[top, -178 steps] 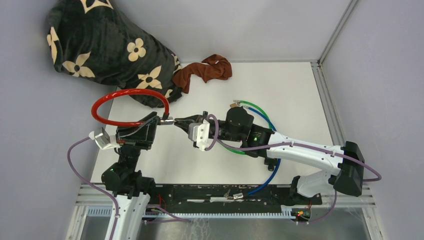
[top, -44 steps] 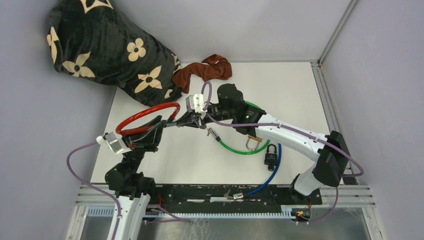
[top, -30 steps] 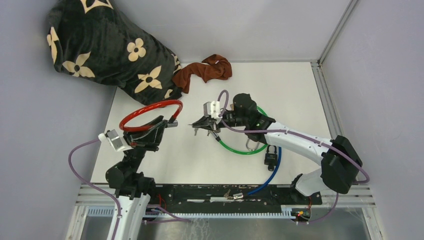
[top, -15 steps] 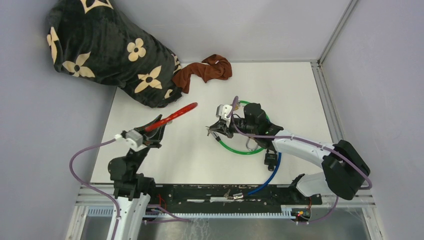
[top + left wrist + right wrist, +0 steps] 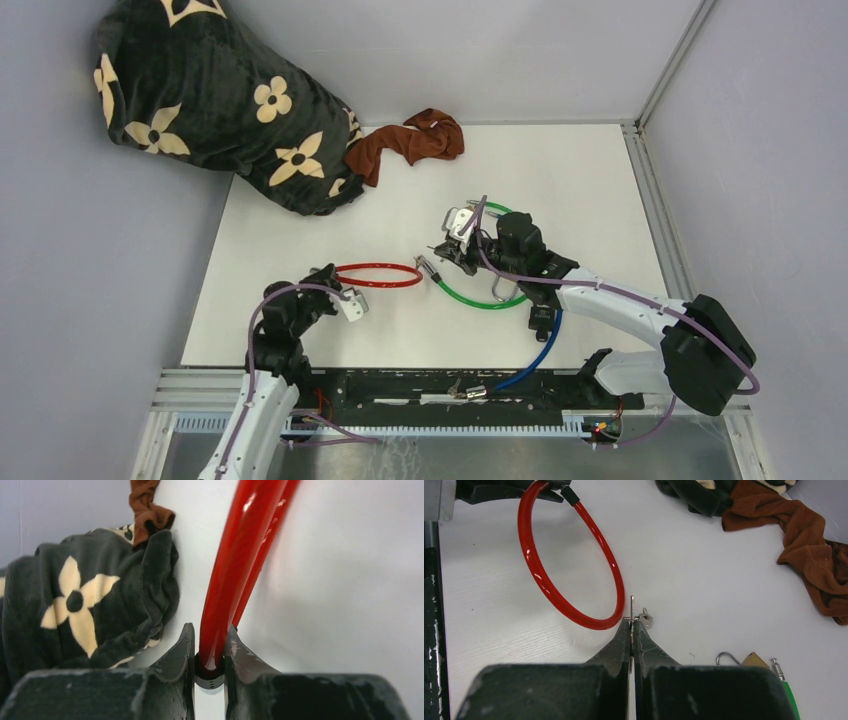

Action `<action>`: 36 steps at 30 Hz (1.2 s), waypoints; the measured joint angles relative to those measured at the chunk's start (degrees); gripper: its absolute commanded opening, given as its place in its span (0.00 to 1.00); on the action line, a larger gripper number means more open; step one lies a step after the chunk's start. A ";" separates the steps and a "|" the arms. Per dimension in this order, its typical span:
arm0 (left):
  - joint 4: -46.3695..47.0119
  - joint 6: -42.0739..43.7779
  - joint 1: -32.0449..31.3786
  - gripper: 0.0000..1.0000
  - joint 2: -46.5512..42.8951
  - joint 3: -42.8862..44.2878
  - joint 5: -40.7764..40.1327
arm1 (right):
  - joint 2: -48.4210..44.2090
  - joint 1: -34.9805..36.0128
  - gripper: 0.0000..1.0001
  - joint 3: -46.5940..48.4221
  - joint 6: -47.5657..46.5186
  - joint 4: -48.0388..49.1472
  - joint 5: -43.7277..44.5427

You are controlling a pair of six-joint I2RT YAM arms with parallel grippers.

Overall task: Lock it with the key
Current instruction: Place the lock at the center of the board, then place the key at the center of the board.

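Setting down the lock looks like the step in hand: the left gripper (image 5: 209, 647), folded low near its base, is clamped on the black end collar of the glossy red cable-lock loop (image 5: 555, 593), which hangs low over the table. The right gripper (image 5: 632, 626), reaching toward the centre, pinches the small silver key (image 5: 632, 605), blade forward, just beside the loop's curve. Next it must let go of the key; the keyhole is not visible

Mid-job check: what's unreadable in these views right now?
Left wrist: the end fitting of the red cable is buried between the fingers of the left gripper.
Right wrist: the key is mostly hidden inside the right gripper; the brass padlock is cut off by the gripper body.
Top external: the black padlock is too small to read its shackle.
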 measured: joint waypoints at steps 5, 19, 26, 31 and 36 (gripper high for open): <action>-9.79 16.22 -0.11 0.99 0.13 0.83 -0.26 | -0.22 0.33 0.00 -0.20 -0.22 -1.38 1.86; -52.83 45.83 -0.37 1.00 -2.56 17.81 -7.28 | 24.81 13.46 0.00 16.57 6.69 0.76 0.09; -54.88 46.53 -0.37 1.00 1.44 23.91 -7.08 | 38.34 16.46 0.00 26.08 13.29 -0.72 -1.70; -58.75 43.32 -0.37 1.00 2.36 29.03 -2.78 | 41.62 16.94 0.44 27.63 15.61 -4.31 -2.54; -51.01 18.64 -0.37 0.98 3.82 32.06 6.88 | 40.52 16.81 0.55 29.03 14.53 -10.01 0.66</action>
